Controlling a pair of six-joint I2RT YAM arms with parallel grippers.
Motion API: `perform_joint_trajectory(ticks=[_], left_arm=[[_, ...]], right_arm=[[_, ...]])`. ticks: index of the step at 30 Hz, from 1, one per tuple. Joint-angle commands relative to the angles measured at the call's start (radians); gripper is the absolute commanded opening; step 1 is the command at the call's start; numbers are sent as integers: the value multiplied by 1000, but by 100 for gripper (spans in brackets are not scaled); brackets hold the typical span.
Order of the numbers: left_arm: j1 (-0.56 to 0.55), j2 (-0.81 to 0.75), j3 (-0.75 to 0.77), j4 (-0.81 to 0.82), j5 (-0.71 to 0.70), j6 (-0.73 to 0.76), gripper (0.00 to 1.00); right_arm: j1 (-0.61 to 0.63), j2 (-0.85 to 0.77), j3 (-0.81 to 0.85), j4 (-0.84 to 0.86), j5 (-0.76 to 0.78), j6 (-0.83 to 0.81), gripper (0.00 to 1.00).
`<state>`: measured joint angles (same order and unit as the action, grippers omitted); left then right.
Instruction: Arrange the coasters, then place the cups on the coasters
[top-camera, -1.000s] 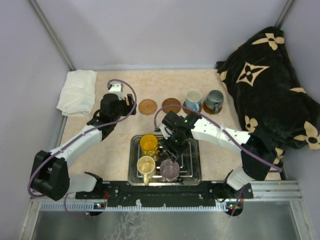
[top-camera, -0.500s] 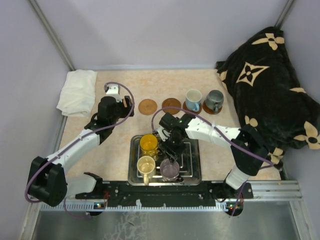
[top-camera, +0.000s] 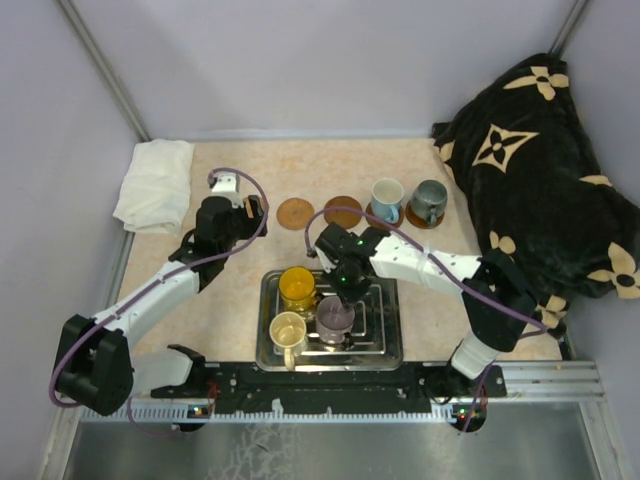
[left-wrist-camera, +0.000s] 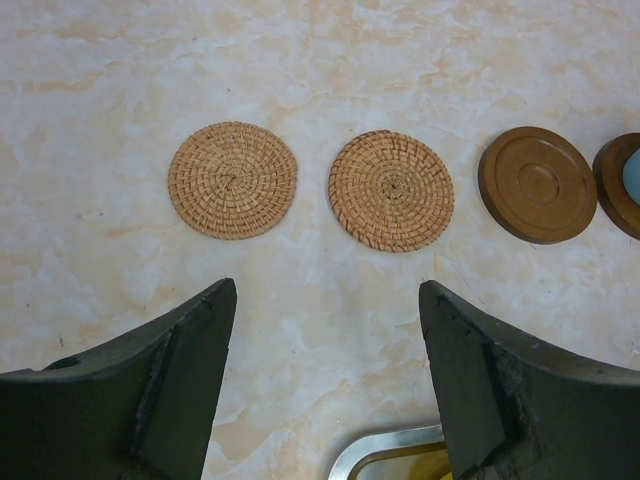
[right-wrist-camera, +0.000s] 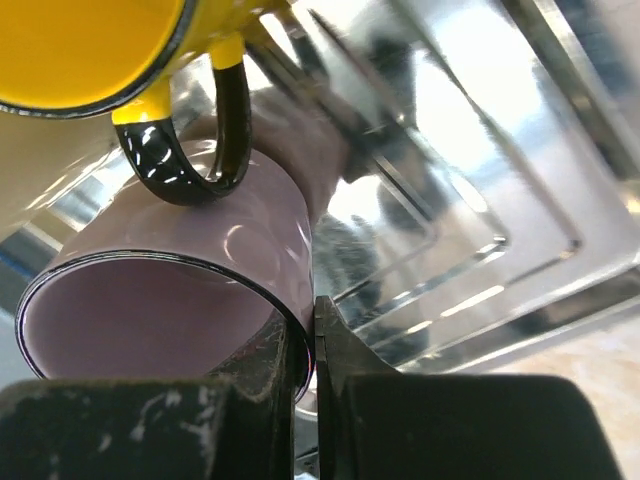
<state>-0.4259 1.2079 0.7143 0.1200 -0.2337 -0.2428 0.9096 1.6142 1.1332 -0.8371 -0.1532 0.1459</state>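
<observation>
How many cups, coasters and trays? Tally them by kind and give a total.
Cups: 5 (yellow, cream, purple, white, grey)
Coasters: 5 (2 woven, 3 brown)
Tray: 1
Total: 11

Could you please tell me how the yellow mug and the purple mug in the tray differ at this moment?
Colour: the yellow mug is bright yellow-orange, while the purple mug is a pale purple-grey.
Grip: the right gripper has its jaws shut on the purple mug's rim, and nothing holds the yellow mug.
Place: in the steel tray, the yellow mug is nearer the far left corner and the purple mug nearer the middle.
Both are inside that tray.
</observation>
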Motion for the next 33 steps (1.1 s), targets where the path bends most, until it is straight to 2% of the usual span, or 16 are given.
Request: perform_joint_trajectory(ticks=[1, 9, 15, 22, 26, 33], left_arm=[[-5, -4, 18, 20, -17, 1, 80], [-4, 64, 77, 29, 11, -4, 80], [-3, 93, 109, 54, -1, 12, 80], [-3, 126, 108, 70, 6, -14, 80], [-3, 134, 105, 63, 9, -28, 80], [-3, 132, 98, 58, -5, -29, 80]], right_arm=[[12, -35, 132, -65, 222, 31, 0], [25, -54, 361, -238, 483, -6, 0], [-22, 22, 495, -215, 618, -69, 0], [-237, 153, 617, 3, 520, -171, 0], [-304, 276, 744, 44, 483, -269, 0], [-346, 444, 939, 71, 380, -315, 0]])
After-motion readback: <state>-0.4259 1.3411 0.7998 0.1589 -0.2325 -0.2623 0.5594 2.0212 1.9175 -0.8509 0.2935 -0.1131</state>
